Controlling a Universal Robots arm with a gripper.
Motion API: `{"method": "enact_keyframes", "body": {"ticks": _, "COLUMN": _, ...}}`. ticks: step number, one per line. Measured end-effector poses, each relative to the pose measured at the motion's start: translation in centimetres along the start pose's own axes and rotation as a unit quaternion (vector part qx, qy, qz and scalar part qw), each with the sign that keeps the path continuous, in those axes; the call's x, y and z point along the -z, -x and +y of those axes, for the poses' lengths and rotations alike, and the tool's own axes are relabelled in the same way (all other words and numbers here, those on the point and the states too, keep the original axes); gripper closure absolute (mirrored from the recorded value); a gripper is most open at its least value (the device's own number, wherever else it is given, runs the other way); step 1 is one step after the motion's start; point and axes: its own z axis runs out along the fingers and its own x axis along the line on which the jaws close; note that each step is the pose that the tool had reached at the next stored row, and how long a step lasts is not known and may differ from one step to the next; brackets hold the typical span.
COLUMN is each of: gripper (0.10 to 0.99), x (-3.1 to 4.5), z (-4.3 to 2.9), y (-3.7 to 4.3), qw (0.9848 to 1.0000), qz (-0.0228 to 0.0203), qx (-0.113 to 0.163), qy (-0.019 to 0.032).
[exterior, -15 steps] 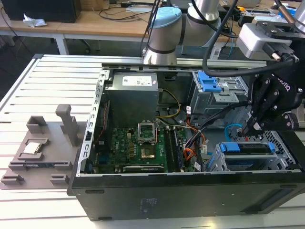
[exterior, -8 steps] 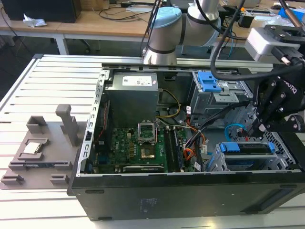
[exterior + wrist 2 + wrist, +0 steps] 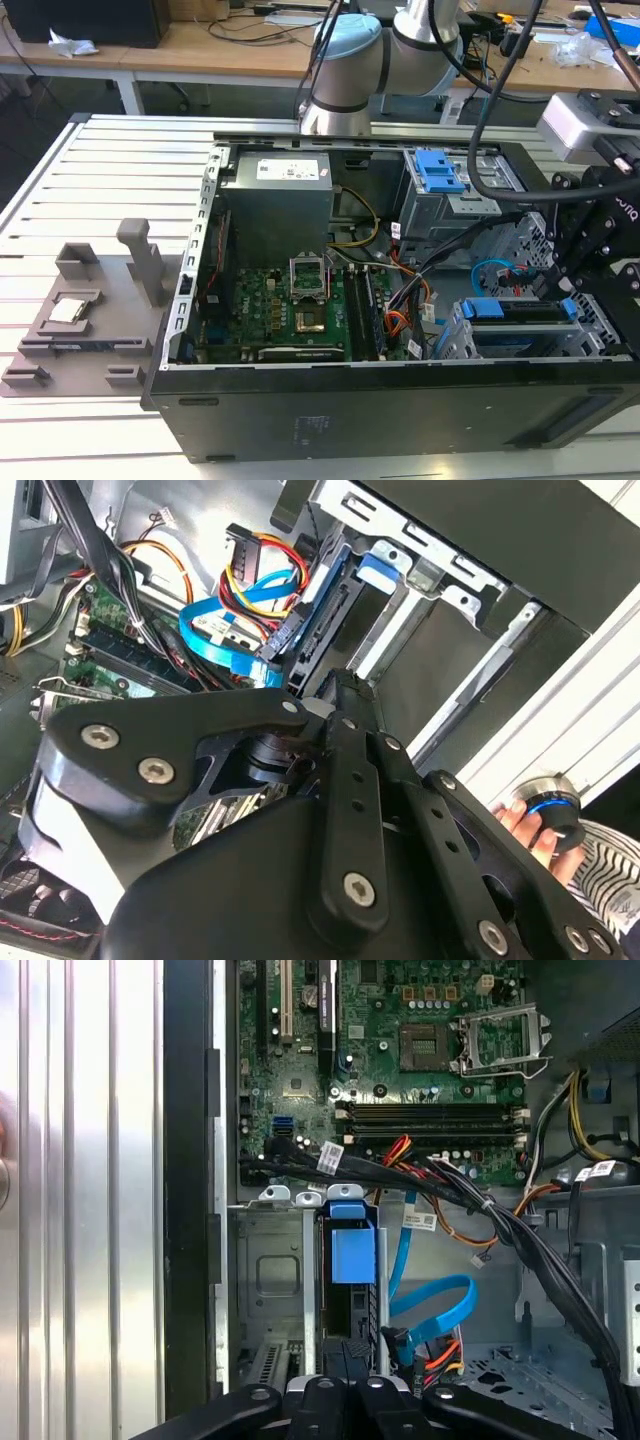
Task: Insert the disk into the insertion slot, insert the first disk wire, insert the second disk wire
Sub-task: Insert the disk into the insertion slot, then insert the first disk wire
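The disk [image 3: 515, 312], dark with a bright blue carrier, sits on edge inside the insertion slot [image 3: 455, 345], a low grey metal cage at the case's front corner on the exterior view's right. My gripper [image 3: 562, 300] is at the disk's outer end, and its fingers are shut together. In the first wrist view the disk's blue tab [image 3: 352, 1255] stands in the cage [image 3: 268, 1270], with the gripper [image 3: 348, 1352] at its near end. A loose blue data wire [image 3: 440, 1305] curls beside the disk. The second wrist view shows the disk's edge [image 3: 335, 620] past the gripper [image 3: 320, 695].
A taller grey cage with a blue latch [image 3: 440, 170] stands behind the slot. The motherboard [image 3: 290, 310], power supply [image 3: 280, 205] and a black wire bundle [image 3: 480, 1205] lie inside the case. A grey fixture [image 3: 80, 320] lies outside it. A person's hand [image 3: 515, 820] holds a knob.
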Motion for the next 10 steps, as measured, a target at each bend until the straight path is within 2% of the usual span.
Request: {"method": "enact_keyframes", "body": {"ticks": 10, "gripper": 0.98, "x": 0.0, "z": -0.06, "y": 0.0, "qw": 1.0, "qz": 0.0, "qx": 0.0, "qy": 0.0}}
